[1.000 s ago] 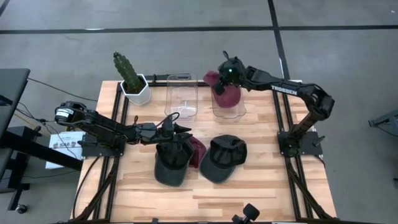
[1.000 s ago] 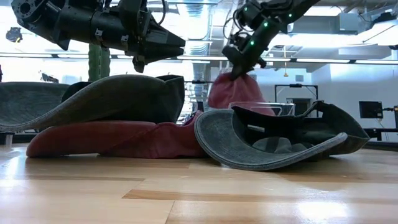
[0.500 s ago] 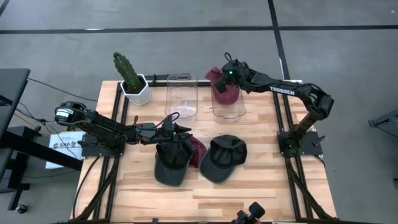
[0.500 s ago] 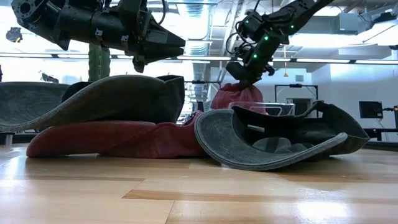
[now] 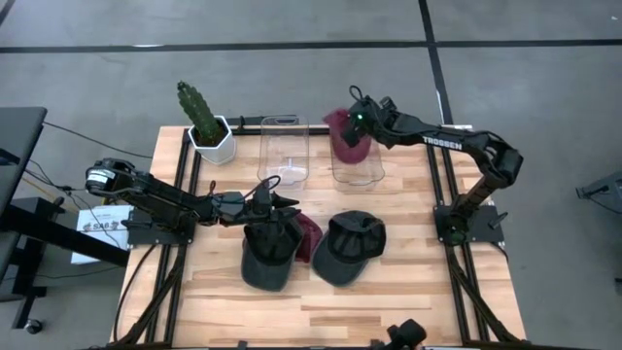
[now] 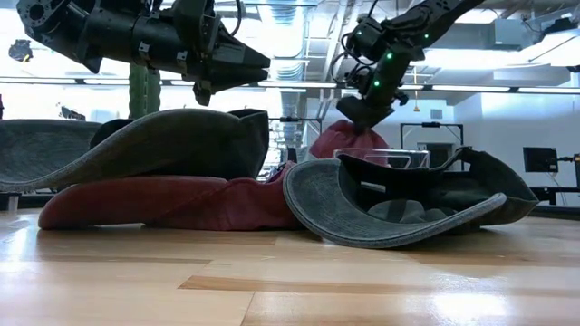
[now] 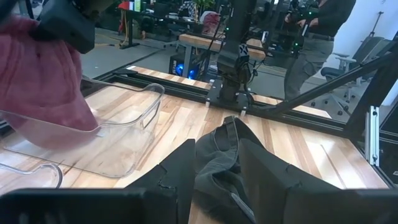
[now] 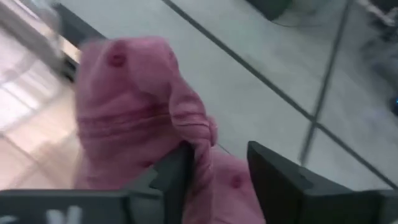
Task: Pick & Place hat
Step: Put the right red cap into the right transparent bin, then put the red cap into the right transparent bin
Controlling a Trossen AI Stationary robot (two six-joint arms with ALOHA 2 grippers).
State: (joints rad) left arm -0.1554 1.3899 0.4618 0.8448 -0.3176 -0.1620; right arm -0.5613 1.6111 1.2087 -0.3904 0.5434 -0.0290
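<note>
A maroon hat lies in the right clear container, bunched up, also in the left wrist view. My right gripper stands open just above it, tipped down, a raised fold between its fingers. My left gripper hangs level and open above a dark hat, clear of it in the low view. That hat rests on a second maroon hat. Another dark hat lies beside them. My right gripper comes at the maroon hat slanting down from above. A raised fold of the cloth stands between the open fingers and lies against one finger. I cannot tell if the other finger touches it. The hat rests in the container.
An empty clear container stands left of the filled one. A potted cactus is at the far left corner. Bare wood lies along the near edge. A person shows beyond the table.
My right gripper has tipped further down over the right container and opened, letting go of the maroon hat. The hat, which hung from the fingers, has sunk and settled in the container.
</note>
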